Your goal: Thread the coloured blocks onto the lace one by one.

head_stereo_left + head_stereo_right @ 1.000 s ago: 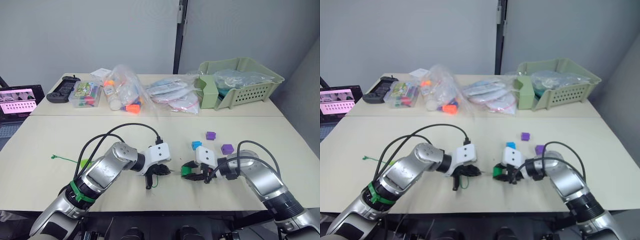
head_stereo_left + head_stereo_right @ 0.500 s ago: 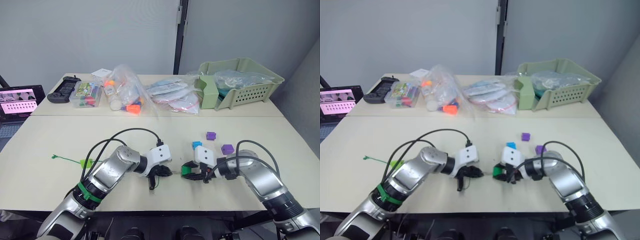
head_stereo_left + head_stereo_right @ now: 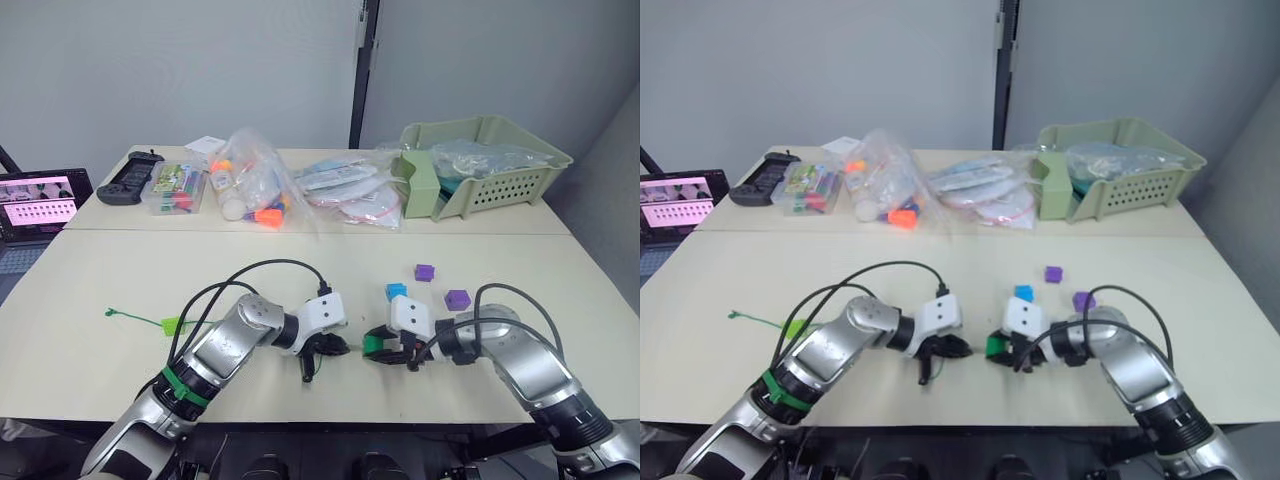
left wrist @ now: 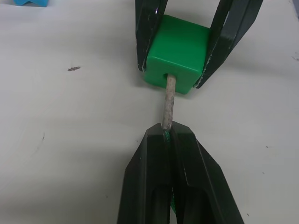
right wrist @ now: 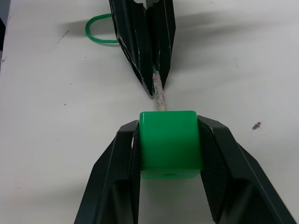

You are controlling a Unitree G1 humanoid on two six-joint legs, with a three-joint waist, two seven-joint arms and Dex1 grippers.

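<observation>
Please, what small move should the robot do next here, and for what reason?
Probably the left tool should push the lace further along its own line. The pale tip has entered the hole of the dark green cube, which the right tool clamps, but most of the tip is outside, between the tools.

We see bare desk [image 3: 90,360] from 5 to 6 o'clock of the left pincer [image 3: 345,347] | blue cube [image 3: 396,291] and purple cubes [image 3: 457,298] crowd 12 to 2 o'clock of the right pincer [image 3: 372,345] | bags [image 3: 250,180] and basket [image 3: 480,165] line the far edge.
</observation>
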